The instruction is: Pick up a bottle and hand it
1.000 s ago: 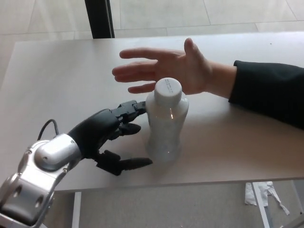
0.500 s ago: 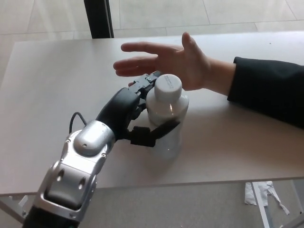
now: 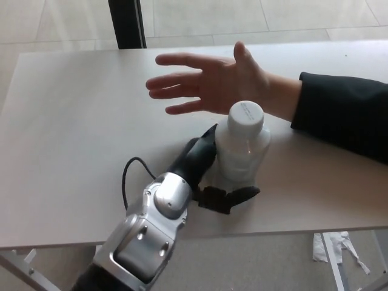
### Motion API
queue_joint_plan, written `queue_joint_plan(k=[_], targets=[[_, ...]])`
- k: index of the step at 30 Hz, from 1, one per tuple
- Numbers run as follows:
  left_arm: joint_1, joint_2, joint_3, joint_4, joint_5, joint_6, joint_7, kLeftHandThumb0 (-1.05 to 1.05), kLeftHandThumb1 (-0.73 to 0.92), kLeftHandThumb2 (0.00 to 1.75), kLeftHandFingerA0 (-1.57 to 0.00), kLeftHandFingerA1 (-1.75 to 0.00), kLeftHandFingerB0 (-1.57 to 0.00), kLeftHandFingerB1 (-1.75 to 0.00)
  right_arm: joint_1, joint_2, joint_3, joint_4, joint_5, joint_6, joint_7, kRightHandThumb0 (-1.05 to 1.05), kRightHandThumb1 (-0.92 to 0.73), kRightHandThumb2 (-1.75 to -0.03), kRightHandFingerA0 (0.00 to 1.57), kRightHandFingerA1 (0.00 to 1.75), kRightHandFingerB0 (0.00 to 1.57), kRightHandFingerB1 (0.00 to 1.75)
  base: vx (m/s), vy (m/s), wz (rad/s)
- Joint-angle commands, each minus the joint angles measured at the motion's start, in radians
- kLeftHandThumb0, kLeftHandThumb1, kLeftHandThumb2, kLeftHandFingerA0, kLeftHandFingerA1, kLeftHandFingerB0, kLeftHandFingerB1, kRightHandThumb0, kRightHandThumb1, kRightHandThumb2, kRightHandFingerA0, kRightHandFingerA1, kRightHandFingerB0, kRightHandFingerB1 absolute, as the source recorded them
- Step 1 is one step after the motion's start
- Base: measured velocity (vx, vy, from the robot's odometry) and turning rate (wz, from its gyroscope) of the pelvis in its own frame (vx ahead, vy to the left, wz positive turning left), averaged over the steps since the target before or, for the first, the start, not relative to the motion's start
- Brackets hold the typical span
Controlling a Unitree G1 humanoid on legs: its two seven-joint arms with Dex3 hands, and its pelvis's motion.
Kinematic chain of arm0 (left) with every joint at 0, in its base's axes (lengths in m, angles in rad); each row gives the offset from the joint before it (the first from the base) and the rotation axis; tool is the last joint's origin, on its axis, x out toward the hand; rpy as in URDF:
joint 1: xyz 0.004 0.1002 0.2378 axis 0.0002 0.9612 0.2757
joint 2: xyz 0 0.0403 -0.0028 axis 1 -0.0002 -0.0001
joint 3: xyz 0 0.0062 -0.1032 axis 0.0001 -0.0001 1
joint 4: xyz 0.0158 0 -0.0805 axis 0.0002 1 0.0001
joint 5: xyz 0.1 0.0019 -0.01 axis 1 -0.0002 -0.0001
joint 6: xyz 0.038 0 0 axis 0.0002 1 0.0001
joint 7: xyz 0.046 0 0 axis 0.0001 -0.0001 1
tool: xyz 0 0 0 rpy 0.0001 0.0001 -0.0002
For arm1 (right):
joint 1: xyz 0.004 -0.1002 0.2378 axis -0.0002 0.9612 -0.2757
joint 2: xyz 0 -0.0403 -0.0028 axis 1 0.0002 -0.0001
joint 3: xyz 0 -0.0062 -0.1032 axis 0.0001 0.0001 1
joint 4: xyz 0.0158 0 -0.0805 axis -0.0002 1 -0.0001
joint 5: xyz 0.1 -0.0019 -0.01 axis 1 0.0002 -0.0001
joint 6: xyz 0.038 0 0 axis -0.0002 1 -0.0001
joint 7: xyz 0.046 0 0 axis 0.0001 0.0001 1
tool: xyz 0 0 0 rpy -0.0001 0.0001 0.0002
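Near the front edge of the table (image 3: 73,109), from your head view, you see the left hand (image 3: 209,176) wrapped around the bottle (image 3: 241,151): its thumb curls across the bottle's near side low down, and the fingers (image 3: 205,140) press its left side. The bottle stands upright, white cap on top, right of the table's centre. Just beyond it a person's hand (image 3: 218,85) is held open, palm up, fingers pointing left, with a dark sleeve (image 3: 342,115) running off to the right. A black cable loops beside your left wrist. Your right hand does not show.
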Motion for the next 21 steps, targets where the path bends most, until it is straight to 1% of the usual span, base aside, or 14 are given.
queue_joint_plan(k=[1,2,3,4,5,6,7,9,11,13,15,16,17,21], targets=[[0.006,-0.039,-0.04,0.058,0.117,0.017,0.132,-0.44,0.46,0.54,-0.65,-0.81,0.0,-0.02,-0.015,-0.01,-0.017,0.022,0.021,-0.02,0.006,-0.72,-0.55,-0.57,0.88,1.09,0.43,0.48,0.0,0.0,0.0],[0.016,-0.054,-0.037,0.068,0.118,-0.011,0.155,-0.46,0.37,0.7,-0.72,-0.88,0.0,-0.04,-0.015,-0.007,-0.021,0.02,0.023,-0.021,-0.001,-0.71,-0.54,-0.57,0.86,1.16,0.43,0.48,0.0,0.0,0.0],[0.025,-0.069,-0.034,0.082,0.119,-0.04,0.182,-0.39,0.43,0.76,-0.72,-0.9,0.0,-0.14,-0.009,-0.004,-0.034,0.015,0.036,-0.027,0.001,-0.71,-0.42,-0.83,0.93,1.18,0.4,0.56,0.0,0.0,0.0],[0.04,-0.086,-0.022,0.097,0.118,-0.08,0.222,-0.27,0.57,0.65,-0.85,-0.97,-0.08,-0.14,-0.011,0.005,-0.043,0.008,0.042,-0.022,-0.012,-0.69,-0.53,-0.56,0.91,1.32,0.45,0.49,0.0,0.0,0.0],[0.059,-0.107,-0.012,0.124,0.117,-0.153,0.287,-0.13,0.58,1.0,-1.03,-1.12,-0.06,-0.48,-0.011,0.01,-0.05,0.007,0.048,-0.033,-0.014,-0.67,-0.53,-0.57,0.96,1.33,0.46,0.5,0.0,0.0,0.0],[0.07,-0.126,0.002,0.145,0.111,-0.199,0.327,-0.11,0.62,1.05,-1.07,-1.16,-0.12,-0.49,-0.01,0.013,-0.053,0.007,0.049,-0.039,-0.015,-0.68,-0.54,-0.57,0.95,1.23,0.45,0.49,0.0,0.0,0.0],[0.083,-0.141,0.015,0.165,0.109,-0.255,0.377,-0.09,0.9,0.71,-0.86,-1.54,-0.39,-0.4,-0.01,0.012,-0.055,0.012,0.05,-0.048,-0.008,-0.66,-0.55,-0.58,0.96,1.34,0.44,0.49,0.0,0.0,0.0],[0.098,-0.163,0.038,0.194,0.101,-0.338,0.441,-0.1,0.88,0.73,-0.87,-1.51,-0.47,-0.46,-0.014,0.013,-0.055,0.015,0.049,-0.047,-0.009,-0.67,-0.55,-0.57,0.97,1.3,0.43,0.49,0.0,0.0,0.0],[0.103,-0.183,0.054,0.208,0.096,-0.37,0.475,-0.1,0.87,0.71,-0.74,-1.7,-0.69,-0.56,-0.015,0.013,-0.059,0.009,0.054,-0.042,-0.007,-0.67,-0.54,-0.58,0.96,1.29,0.43,0.49,0.0,0.0,0.0],[0.1,-0.191,0.057,0.215,0.106,-0.366,0.492,-0.04,0.8,0.8,-0.71,-1.66,-0.77,-0.69,-0.017,0.013,-0.059,0.007,0.052,-0.04,-0.011,-0.67,-0.54,-0.58,0.96,1.24,0.43,0.49,0.0,0.0,0.0],[0.104,-0.204,0.073,0.233,0.099,-0.395,0.513,-0.04,0.76,0.91,-0.85,-1.74,-0.75,-1.38,-0.019,0.014,-0.062,0.001,0.055,-0.018,-0.016,-0.67,-0.53,-0.58,0.97,1.28,0.43,0.48,0.0,0.0,0.0],[0.116,-0.218,0.1,0.24,0.075,-0.427,0.526,-0.13,0.75,1.04,-0.76,-1.75,-0.64,-1.67,-0.018,0.013,-0.056,0.003,0.047,-0.028,-0.021,-0.67,-0.54,-0.58,0.98,1.24,0.43,0.49,0.0,0.0,0.0],[0.126,-0.22,0.117,0.249,0.063,-0.46,0.536,-0.27,0.89,0.72,-0.77,-1.75,-0.57,-1.75,-0.019,0.014,-0.053,0.011,0.043,-0.044,-0.022,-0.67,-0.54,-0.58,0.98,1.24,0.45,0.5,0.0,0.0,0.0],[0.136,-0.221,0.134,0.266,0.061,-0.494,0.549,-0.29,0.91,0.68,-0.76,-1.75,-0.56,-1.75,-0.016,0.019,-0.062,0.007,0.058,-0.029,-0.014,-0.65,-0.53,-0.58,0.95,1.32,0.45,0.49,0.0,0.0,0.0]])
